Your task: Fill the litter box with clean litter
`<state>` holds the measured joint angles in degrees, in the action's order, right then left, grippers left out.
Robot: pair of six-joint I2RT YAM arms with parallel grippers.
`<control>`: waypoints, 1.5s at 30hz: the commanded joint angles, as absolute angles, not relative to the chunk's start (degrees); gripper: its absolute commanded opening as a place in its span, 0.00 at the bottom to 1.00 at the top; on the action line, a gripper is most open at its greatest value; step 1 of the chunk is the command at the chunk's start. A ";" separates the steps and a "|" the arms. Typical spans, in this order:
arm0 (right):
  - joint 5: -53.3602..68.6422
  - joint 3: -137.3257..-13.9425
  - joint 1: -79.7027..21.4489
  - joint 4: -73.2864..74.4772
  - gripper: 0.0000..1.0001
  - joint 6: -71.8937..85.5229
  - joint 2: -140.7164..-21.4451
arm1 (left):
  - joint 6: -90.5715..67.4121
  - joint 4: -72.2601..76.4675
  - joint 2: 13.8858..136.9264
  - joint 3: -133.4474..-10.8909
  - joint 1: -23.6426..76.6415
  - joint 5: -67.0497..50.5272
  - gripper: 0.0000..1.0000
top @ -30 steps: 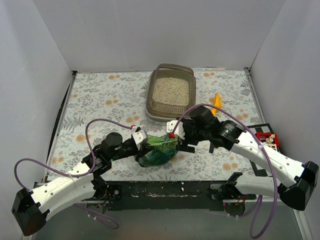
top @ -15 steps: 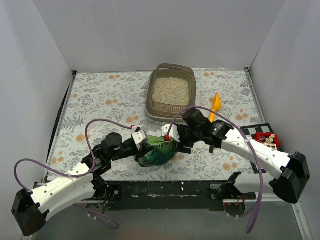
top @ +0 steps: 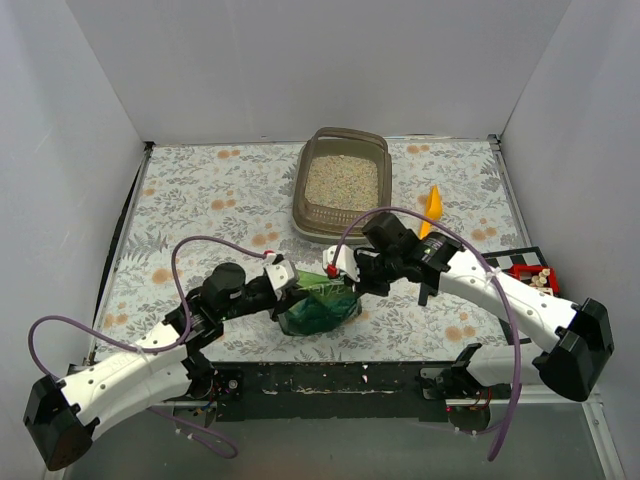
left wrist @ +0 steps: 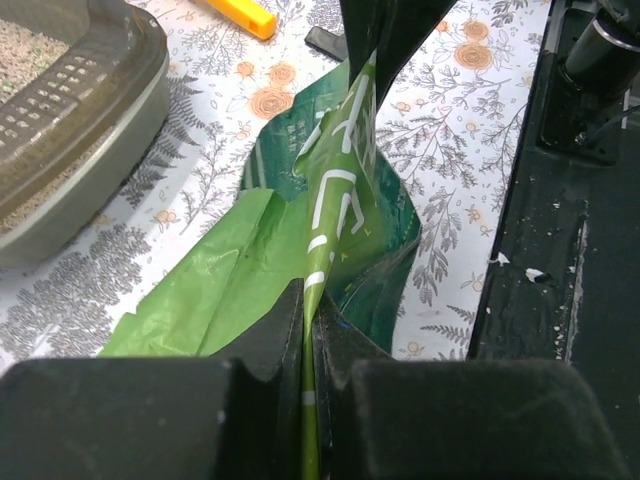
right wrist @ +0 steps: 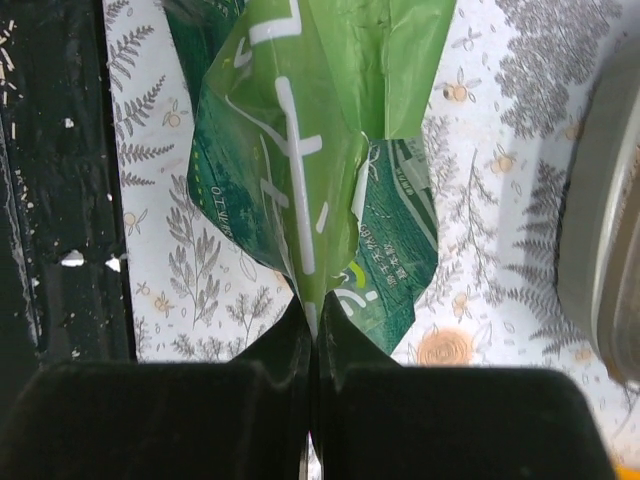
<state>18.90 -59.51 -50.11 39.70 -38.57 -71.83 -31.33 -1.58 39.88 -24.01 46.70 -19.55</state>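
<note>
The grey-brown litter box [top: 305, 178] stands at the back middle of the table with pale beige clean litter [top: 341, 182] inside; its rim [left wrist: 120, 90] shows at the left wrist view's upper left. A glossy green bag [top: 320, 305] stands near the table's front. My left gripper [top: 283, 282] is shut on the bag's top edge [left wrist: 315, 260] from the left. My right gripper [top: 345, 272] is shut on the same top edge [right wrist: 320, 250] from the right.
A small yellow scoop [top: 432, 205] lies right of the litter box, also seen as a yellow bar [left wrist: 242, 14]. A red and black object [top: 530, 278] sits at the table's right edge. The black front rail [top: 330, 382] runs below the bag.
My right gripper moved down to the bag's top and closed on it; it was open a second ago. The bag's top is now pinched from both sides. The left arm has not moved.
</note>
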 commanded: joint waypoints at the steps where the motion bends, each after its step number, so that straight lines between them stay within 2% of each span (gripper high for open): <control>1: 15.74 -68.02 -49.75 48.68 0.01 -34.11 -67.94 | -23.75 -3.08 44.20 -29.96 46.06 -15.12 0.00; 7: 16.78 -69.44 -49.75 50.71 0.01 -26.65 -65.75 | -17.85 -2.72 52.55 -35.24 38.77 -24.07 0.00; 13: 19.07 -58.38 -49.83 47.47 0.01 -20.92 -60.65 | -16.70 -3.78 52.92 -33.84 38.23 -26.44 0.00; 15: 19.42 -55.39 -49.83 45.19 0.01 -20.22 -58.90 | -17.66 -5.35 51.16 -33.49 38.14 -30.56 0.18; 17: 19.78 -53.71 -49.83 44.12 0.01 -20.21 -58.01 | -18.63 -7.72 50.01 -34.01 38.23 -35.48 0.32; 19: 19.16 -53.44 -49.83 43.86 0.01 -20.30 -58.36 | -19.77 -10.10 50.36 -35.33 38.23 -39.09 0.41; 21: 18.37 -53.96 -49.83 43.86 0.01 -20.57 -59.23 | -20.65 -12.29 51.50 -37.69 38.32 -41.83 0.46; 28: 18.28 -55.99 -49.83 42.45 0.01 -19.51 -59.42 | -22.85 -11.79 49.40 -42.80 38.32 -41.57 0.48; 31: 17.49 -55.72 -49.83 42.45 0.01 -19.60 -59.24 | -22.50 -9.59 48.77 -43.24 38.32 -43.06 0.52; 45: 17.93 -54.14 -49.83 41.40 0.01 -17.14 -57.92 | -20.57 -5.10 63.89 -43.51 38.58 -48.43 0.52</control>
<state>16.78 -53.87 -49.87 42.61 -19.18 -59.51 -21.15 -7.42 63.22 -43.97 38.37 -45.93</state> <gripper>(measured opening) 0.031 0.525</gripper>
